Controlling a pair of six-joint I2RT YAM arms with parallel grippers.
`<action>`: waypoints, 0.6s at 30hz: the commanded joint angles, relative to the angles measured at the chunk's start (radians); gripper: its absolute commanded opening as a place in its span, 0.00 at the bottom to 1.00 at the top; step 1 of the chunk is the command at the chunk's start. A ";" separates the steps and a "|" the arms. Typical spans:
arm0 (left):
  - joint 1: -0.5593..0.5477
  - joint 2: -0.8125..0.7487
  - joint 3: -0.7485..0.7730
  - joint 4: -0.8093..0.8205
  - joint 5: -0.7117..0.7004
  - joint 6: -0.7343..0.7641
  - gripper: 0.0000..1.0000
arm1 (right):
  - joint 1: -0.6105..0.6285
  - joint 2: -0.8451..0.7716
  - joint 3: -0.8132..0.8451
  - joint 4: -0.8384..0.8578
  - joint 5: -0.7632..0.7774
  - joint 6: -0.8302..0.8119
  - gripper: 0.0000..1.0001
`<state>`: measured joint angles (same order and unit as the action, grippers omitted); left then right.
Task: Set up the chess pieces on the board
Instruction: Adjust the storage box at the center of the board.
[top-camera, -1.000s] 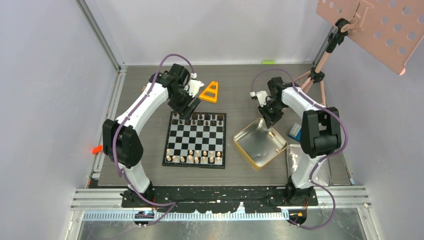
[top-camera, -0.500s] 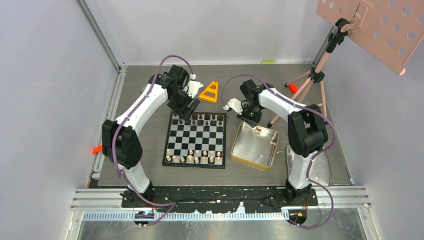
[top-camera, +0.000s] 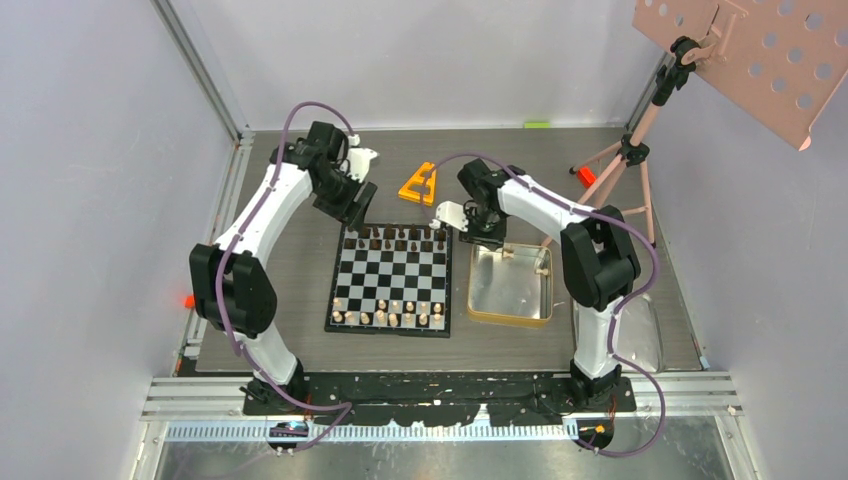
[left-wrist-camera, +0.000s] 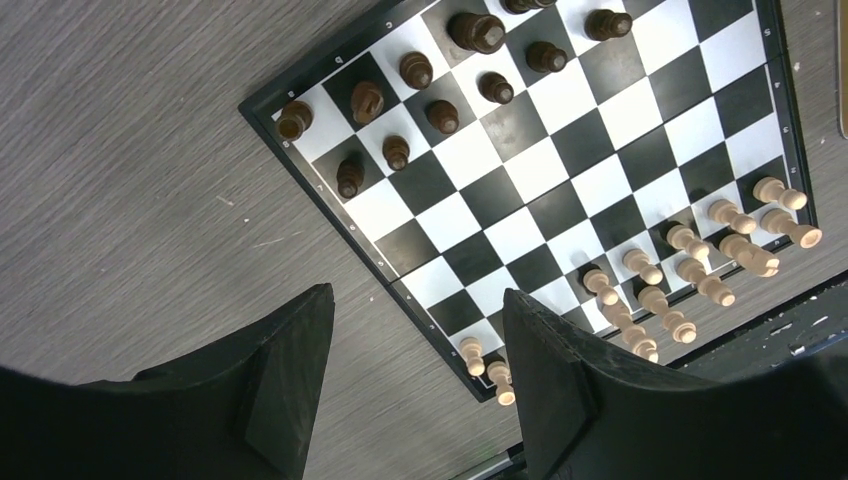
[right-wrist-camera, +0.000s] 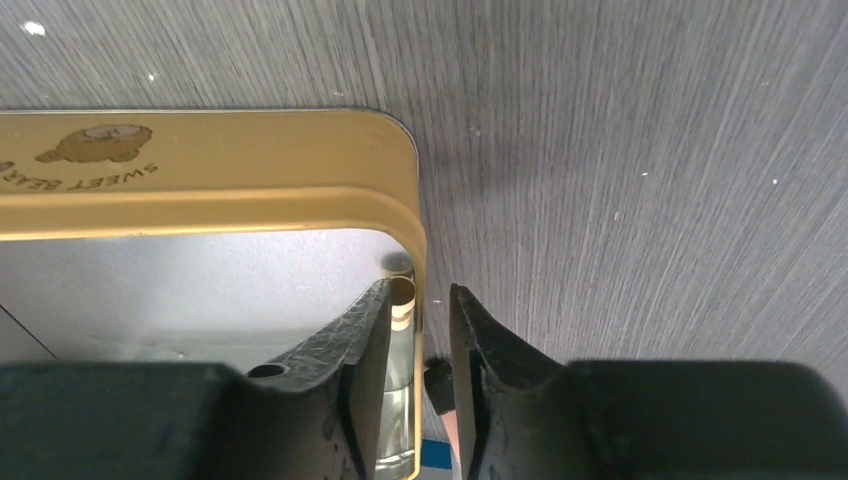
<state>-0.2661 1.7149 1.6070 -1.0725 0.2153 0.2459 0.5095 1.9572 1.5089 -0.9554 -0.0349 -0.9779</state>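
Chess pieces mostly on board; a few pale strays lying in gold tin.

R gripper: fingers slightly apart, straddling tin's corner wall, clamped on nothing by the look. Pale piece just inside wall, btwn inner finger and rim. L gripper: fingers wide apart, empty, over table just off board's corner nr dark ranks; pale ranks on opposite side. Risk if closed here, as judged: pinching wall instead of piece, lifting or skidding tin, shoving it into board just beside, toppling set pieces. Stray hugging wall: awkward pinch, likely slip.
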 joint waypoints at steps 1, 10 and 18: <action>-0.005 -0.047 0.013 0.023 0.035 -0.005 0.65 | 0.003 -0.027 0.044 0.018 0.022 0.087 0.37; -0.005 -0.041 0.030 0.012 0.025 0.001 0.65 | -0.034 -0.249 -0.055 0.071 -0.023 0.278 0.44; -0.005 -0.032 0.068 -0.017 0.025 0.019 0.65 | -0.053 -0.423 -0.280 0.041 0.026 0.255 0.42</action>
<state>-0.2703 1.7142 1.6184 -1.0752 0.2283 0.2455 0.4595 1.5738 1.3079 -0.8932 -0.0345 -0.7258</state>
